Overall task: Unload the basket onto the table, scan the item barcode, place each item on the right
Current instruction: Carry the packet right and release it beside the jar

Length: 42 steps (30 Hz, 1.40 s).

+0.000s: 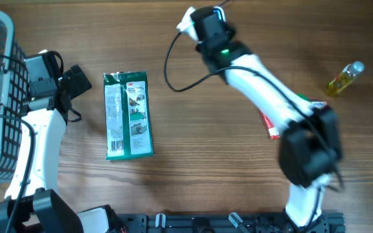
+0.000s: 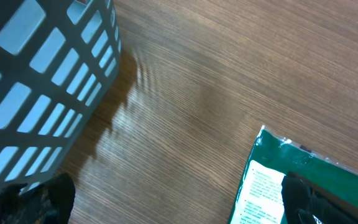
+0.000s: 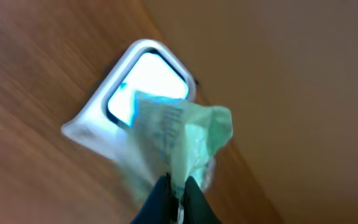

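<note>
Overhead, light was bright and even, shadows soft; the right arm [image 1: 309, 152] smeared at lower right. In the left wrist view the basket [image 2: 36, 81] cast a dark shadow. The right wrist view was blurred throughout, the scanner window [image 3: 145, 87] glaring white.

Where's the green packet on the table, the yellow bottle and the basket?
green packet [image 1: 128, 116], overhead view, middle of its label.
yellow bottle [image 1: 340, 82], overhead view, its body.
basket [image 2: 61, 74], left wrist view, its grid wall.

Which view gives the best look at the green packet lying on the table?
Overhead: the whole green packet lies flat, label up. Left wrist catches only one end. Right wrist misses it, showing a pale wrapper pinched in the right tool.
</note>
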Each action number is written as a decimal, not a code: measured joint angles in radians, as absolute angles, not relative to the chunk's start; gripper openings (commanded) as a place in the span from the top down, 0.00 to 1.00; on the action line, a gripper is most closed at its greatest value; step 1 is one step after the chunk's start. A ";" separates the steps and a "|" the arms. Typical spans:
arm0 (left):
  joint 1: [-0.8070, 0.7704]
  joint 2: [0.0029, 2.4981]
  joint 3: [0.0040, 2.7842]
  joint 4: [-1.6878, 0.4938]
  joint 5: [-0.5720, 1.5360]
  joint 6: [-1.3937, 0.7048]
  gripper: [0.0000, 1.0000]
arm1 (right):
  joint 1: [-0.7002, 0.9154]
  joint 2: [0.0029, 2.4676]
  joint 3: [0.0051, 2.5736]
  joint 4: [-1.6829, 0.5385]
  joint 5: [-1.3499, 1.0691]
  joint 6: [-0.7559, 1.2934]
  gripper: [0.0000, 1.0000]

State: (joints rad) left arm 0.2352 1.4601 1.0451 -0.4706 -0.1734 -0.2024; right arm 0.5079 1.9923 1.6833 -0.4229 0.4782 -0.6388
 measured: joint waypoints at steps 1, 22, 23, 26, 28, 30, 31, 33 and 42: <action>0.235 1.460 1.045 -0.471 -0.173 -0.202 0.00 | 0.498 1.927 1.684 -0.498 0.437 -0.599 0.96; 0.235 1.460 1.045 -0.471 -0.174 -0.202 0.00 | 0.397 1.715 1.214 -0.795 0.070 -0.232 0.28; 0.235 1.460 1.045 -0.471 -0.174 -0.202 0.00 | 0.397 1.715 1.209 -0.753 0.083 -0.191 0.28; 0.235 1.460 1.045 -0.471 -0.174 -0.202 0.00 | 0.397 1.715 1.204 -0.651 0.086 0.036 0.47; 0.235 1.460 1.045 -0.470 -0.174 -0.202 0.00 | 0.397 1.715 1.203 -0.614 0.018 0.166 0.69; 0.235 1.460 1.045 -0.471 -0.174 -0.202 0.00 | 0.401 1.715 1.203 -0.612 -0.064 0.312 0.87; 0.235 1.460 1.045 -0.471 -0.174 -0.202 0.00 | 0.408 1.717 1.203 -0.612 -0.084 0.366 0.92; 0.235 1.460 1.045 -0.471 -0.174 -0.202 0.00 | 0.433 1.725 1.203 -0.611 -0.096 0.457 0.93; 0.235 1.460 1.045 -0.471 -0.174 -0.202 0.00 | 0.571 1.903 1.203 -0.573 -0.058 0.693 0.95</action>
State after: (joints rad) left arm 0.2352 1.4601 1.0451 -0.4709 -0.1738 -0.2024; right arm 0.5709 1.9034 1.2034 -0.5732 -0.0578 0.6926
